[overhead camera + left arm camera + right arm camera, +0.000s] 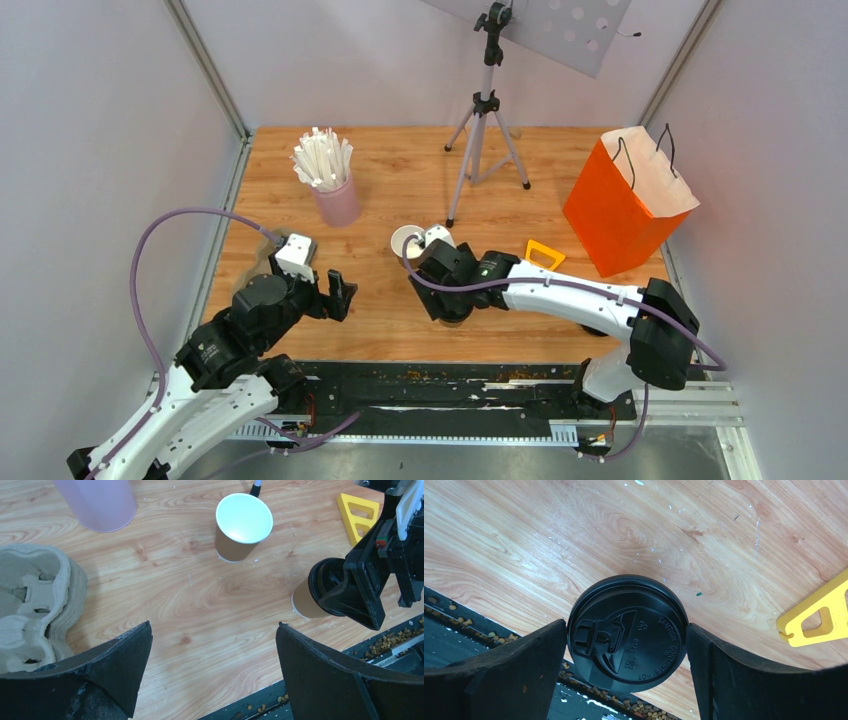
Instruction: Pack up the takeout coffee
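Black round embossed lid (pixel 626 632) (glossy plastic) caps kraft cup (pixel 305 601).

The only legible writing is on the black lid (pixel 626 635), which sits between the fingers of the right tool (pixel 626 627). Raised letters curve along the lid's rim, from beside the finger at the right of the wrist view round toward the wrist. They read "CAUTION CONTENTS HOT", upside down. Nearer the middle are a small triangle sign and tiny characters, too small to read.
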{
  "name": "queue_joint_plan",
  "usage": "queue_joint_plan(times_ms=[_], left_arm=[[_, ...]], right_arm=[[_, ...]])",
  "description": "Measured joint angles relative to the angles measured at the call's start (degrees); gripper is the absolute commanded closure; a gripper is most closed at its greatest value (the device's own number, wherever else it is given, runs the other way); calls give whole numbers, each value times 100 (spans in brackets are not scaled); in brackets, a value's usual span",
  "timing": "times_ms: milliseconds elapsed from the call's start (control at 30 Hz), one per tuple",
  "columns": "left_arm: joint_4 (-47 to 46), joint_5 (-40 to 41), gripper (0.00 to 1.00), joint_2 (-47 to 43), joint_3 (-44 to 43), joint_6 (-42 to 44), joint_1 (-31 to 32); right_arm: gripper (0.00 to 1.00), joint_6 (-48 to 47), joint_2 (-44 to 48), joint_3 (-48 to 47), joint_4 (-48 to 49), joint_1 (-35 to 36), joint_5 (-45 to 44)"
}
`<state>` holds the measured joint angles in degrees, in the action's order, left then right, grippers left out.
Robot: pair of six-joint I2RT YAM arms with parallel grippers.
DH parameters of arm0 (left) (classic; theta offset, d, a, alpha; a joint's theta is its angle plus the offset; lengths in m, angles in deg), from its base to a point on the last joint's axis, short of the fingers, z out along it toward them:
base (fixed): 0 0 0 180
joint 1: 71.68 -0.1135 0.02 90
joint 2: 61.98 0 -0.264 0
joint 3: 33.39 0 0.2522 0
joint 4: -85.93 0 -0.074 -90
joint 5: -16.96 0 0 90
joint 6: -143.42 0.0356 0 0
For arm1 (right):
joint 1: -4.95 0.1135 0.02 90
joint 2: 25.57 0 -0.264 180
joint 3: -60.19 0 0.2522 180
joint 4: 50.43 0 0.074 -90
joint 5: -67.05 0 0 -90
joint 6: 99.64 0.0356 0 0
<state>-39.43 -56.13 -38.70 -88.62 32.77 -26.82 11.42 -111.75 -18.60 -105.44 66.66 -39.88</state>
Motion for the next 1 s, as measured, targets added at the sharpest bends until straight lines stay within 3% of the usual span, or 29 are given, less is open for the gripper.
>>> queue_joint_plan(times_ms=[200, 567, 833, 1000], left_arm=[[-2, 4, 0, 0, 0, 0, 0], [0, 17, 0, 2, 0, 2, 0], [0, 28, 0, 2, 0, 11, 0], [9, 146, 0, 2, 0, 4, 0]], right_arm=[[15, -166, 0, 9, 4, -350, 0], [15, -835, 15, 28, 293, -2107, 310], [11, -1064, 11, -111, 195, -2210, 614], [8, -872, 168, -570, -367, -2210, 874]])
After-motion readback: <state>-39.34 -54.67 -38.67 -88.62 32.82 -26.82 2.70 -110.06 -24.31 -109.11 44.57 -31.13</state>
